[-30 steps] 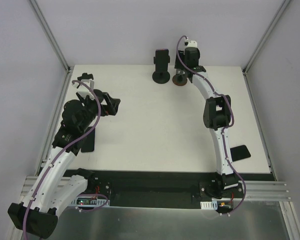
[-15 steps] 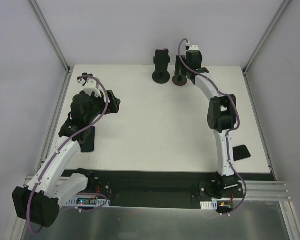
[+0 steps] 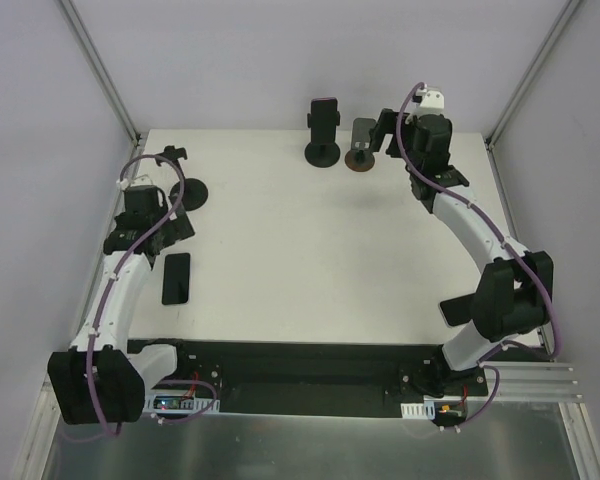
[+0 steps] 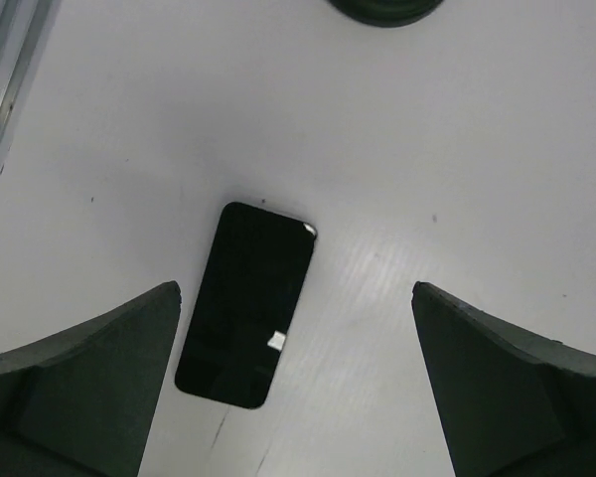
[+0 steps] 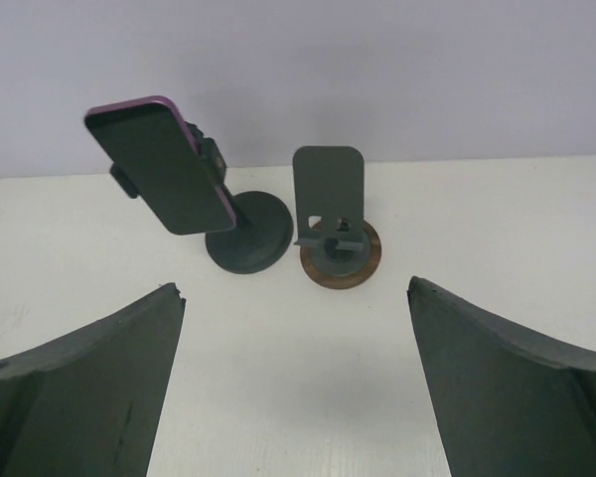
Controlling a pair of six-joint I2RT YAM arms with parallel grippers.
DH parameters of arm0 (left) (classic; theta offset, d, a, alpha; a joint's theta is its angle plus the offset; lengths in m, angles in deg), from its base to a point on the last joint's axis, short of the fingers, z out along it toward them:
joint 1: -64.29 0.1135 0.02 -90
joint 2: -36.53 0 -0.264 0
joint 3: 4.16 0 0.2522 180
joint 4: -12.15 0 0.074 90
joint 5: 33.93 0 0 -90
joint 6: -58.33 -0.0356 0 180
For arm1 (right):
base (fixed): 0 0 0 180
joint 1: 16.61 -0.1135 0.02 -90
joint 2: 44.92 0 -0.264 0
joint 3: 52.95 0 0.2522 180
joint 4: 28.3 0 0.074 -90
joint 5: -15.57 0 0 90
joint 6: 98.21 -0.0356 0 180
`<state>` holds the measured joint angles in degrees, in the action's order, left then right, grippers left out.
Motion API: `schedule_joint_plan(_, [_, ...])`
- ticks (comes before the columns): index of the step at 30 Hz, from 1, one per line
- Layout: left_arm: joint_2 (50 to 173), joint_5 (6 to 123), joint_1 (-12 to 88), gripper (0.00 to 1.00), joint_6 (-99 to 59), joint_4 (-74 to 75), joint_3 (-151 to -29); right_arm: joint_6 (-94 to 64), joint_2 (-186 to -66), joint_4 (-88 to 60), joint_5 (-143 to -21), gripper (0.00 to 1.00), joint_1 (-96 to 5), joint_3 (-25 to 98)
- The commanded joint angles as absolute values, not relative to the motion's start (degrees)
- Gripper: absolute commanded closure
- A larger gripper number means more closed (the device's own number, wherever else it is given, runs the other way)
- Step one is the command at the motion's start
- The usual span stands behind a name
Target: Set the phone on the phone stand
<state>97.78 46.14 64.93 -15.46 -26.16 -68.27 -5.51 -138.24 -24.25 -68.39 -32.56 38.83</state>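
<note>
While both sets of fingers are spread, empty, left gripper (image 4: 296,290) hangs over phone (image 4: 246,318) flat on table (image 4: 457,149); right gripper (image 5: 296,288) faces black stand (image 5: 246,243) holding purple phone (image 5: 159,164), beside grey stand (image 5: 330,194).

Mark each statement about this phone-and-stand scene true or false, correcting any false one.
The left gripper hangs open over a dark phone lying flat on the table. True.
The purple-edged phone lies flat on the table. False: it sits tilted on the black stand.
The right gripper is clamped on the brown-based stand. False: it is open and apart from it.
The black stand and the brown-based stand are side by side. True.
</note>
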Motion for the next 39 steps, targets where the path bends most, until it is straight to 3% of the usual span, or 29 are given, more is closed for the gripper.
schedule_joint_plan(1, [103.6, 57.8, 76.4, 0.01, -16.6, -29.8, -66.4, -1.0, -135.0, -32.3, -79.3, 0.03, -32.4, 35.0])
schedule_joint_plan(5, [113.2, 68.0, 83.6, 0.01, -20.5, -28.9, -68.2, 2.6, -133.4, -36.1, -86.6, 0.04, -32.3, 31.7])
schedule_joint_plan(13, [124.9, 68.9, 84.9, 0.01, -21.9, -28.2, -70.7, 5.1, -133.1, -39.4, -92.1, 0.03, -32.0, 30.6])
schedule_joint_plan(19, [126.8, 70.6, 84.7, 0.01, -22.3, -28.1, -69.3, 4.9, -133.5, -40.0, -93.0, 0.04, -30.5, 30.6])
schedule_joint_plan(28, [127.7, 61.9, 72.6, 0.01, -23.9, -28.1, -66.6, 3.7, -134.4, -41.8, -94.1, 0.04, -30.2, 30.1])
schedule_joint_plan(32, [128.7, 59.7, 71.8, 0.01, -23.4, -28.9, -67.4, 3.4, -134.2, -42.1, -94.8, 0.04, -30.4, 29.8])
schedule_joint_plan(37, [132.0, 58.4, 69.8, 0.19, -23.5, -30.3, -69.1, 4.3, -134.1, -42.1, -94.0, 0.04, -30.4, 29.5])
schedule_joint_plan(39, [132.5, 57.8, 68.9, 0.21, -23.6, -30.8, -69.6, 4.6, -134.2, -42.0, -93.9, 0.04, -30.3, 29.6])
